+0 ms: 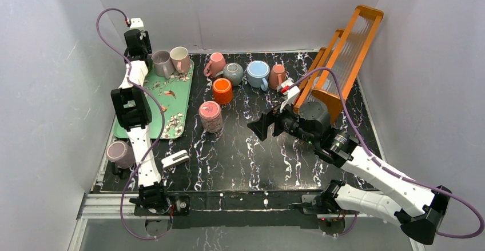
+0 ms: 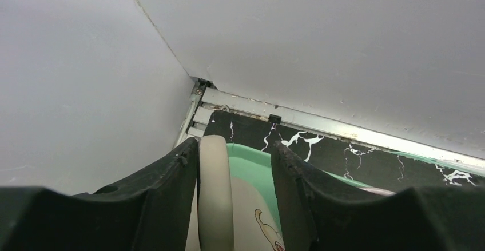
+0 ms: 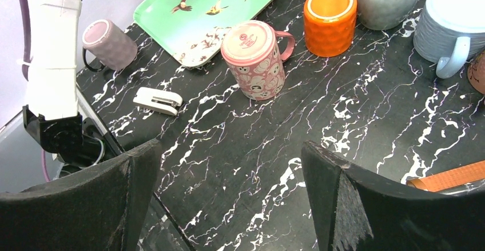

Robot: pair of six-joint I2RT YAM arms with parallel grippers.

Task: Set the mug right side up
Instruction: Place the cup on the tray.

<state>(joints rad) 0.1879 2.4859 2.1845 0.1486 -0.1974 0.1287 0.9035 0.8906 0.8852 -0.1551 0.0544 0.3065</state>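
Note:
A beige-grey mug [image 1: 162,63] stands upright, mouth up, at the far end of the green tray [image 1: 178,99], beside a cream-and-pink mug [image 1: 181,59]. My left gripper [image 1: 144,52] reaches to its left side. In the left wrist view another, pale mug's handle [image 2: 215,194] sits between my fingers, against the left finger [image 2: 166,188] with a gap to the right one; the jaws are open around it [image 2: 231,148]. My right gripper [image 1: 267,126] hangs open and empty above the table's middle [image 3: 229,194]. A pink mug with faces [image 1: 210,116] stands upside down [image 3: 255,62].
Behind it stand an orange cup [image 1: 222,91], a grey mug [image 1: 233,74], a pink mug [image 1: 215,64], an upside-down blue mug [image 1: 258,74] and a brown mug [image 1: 277,75]. An orange rack [image 1: 343,56] leans at the back right. A lilac mug [image 1: 120,154] and a white stapler [image 1: 175,159] lie near left.

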